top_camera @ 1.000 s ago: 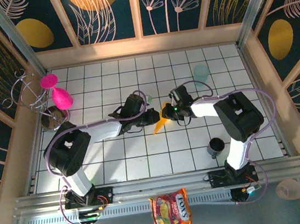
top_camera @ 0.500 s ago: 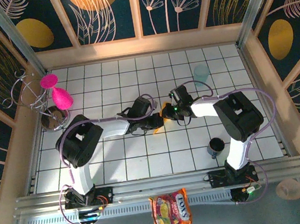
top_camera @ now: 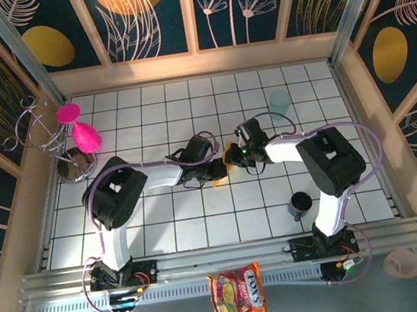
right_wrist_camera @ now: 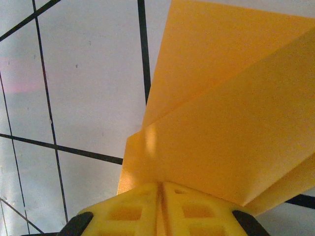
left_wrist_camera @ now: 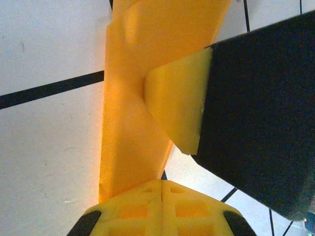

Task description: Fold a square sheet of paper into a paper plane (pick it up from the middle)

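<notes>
1. From the top camera, your two arms meet nose to nose at the middle of the white tiled table (top_camera: 163, 223). Their dark bodies cover most of the orange-yellow paper (left_wrist_camera: 130, 98). Slivers of orange peek out between and just below them, so its outline cannot be made out there.
2. At your left wrist, the paper runs off the top of the picture. Its lower end disappears under the left gripper (left_wrist_camera: 162, 191), whose yellow fingers are pressed together, pressing down on it.
3. In that same view, a yellow pad (left_wrist_camera: 174, 105) of the other arm's finger lies over the paper's right side. Its black body is cut off at the right edge.
4. At your right wrist, the right gripper (right_wrist_camera: 160, 191) has its fingers closed along a tight seam, clamped on the paper fanning out above. The paper's top and right edges are cut off.
5. The paper is plain, thin and folded into overlapping layers with straight slanted creases. It looks like a narrow strip at the left wrist and a broad wedge at the right.
6. You cannot tell whether the paper touches the tiles.
</notes>
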Controlling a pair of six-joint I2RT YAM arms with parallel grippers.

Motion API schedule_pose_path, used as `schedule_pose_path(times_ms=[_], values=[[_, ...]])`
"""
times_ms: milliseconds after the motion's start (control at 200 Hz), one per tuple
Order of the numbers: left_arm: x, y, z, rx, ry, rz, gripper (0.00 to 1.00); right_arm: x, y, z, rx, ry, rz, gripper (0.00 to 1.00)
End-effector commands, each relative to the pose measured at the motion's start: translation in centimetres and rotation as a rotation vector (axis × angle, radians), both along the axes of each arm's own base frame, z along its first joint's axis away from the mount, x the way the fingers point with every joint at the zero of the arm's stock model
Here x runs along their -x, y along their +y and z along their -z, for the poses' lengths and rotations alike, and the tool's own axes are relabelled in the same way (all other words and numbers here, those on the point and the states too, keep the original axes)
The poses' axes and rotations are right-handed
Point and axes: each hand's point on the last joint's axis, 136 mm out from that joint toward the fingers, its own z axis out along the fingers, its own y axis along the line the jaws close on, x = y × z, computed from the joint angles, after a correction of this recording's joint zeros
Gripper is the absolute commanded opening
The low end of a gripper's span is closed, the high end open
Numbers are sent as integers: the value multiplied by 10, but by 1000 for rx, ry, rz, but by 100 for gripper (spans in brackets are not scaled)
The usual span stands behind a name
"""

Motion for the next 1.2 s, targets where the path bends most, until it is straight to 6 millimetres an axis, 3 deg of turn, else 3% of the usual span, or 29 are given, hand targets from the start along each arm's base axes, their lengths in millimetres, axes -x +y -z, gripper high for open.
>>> schedule_pose_path(times_ms=[0,130,150,410,511,616,706,791,1021,1101,1196], values=[[18,17,21,-82,56,19,1,18,-28,46,152,109,32,13],[25,24,23,-105,70,25,0,18,-30,48,164,116,36,13],[32,31,31,-123,90,27,0,18,-30,49,165,116,37,13],[63,61,42,-196,147,37,0,20,-32,54,180,129,39,13],[77,79,48,-258,169,53,0,19,-32,54,178,130,38,13],[91,111,57,-409,188,72,0,21,-29,53,176,130,31,12],[93,123,50,-459,170,75,0,21,-26,51,171,128,23,13],[83,117,32,-433,118,67,0,22,-19,47,160,123,12,13],[31,83,-55,-217,-146,-50,2,26,0,39,125,118,-18,13],[20,70,-66,-143,-184,-78,3,28,4,38,115,121,-28,13],[12,53,-59,-89,-154,-85,2,32,13,36,75,135,-47,13]])
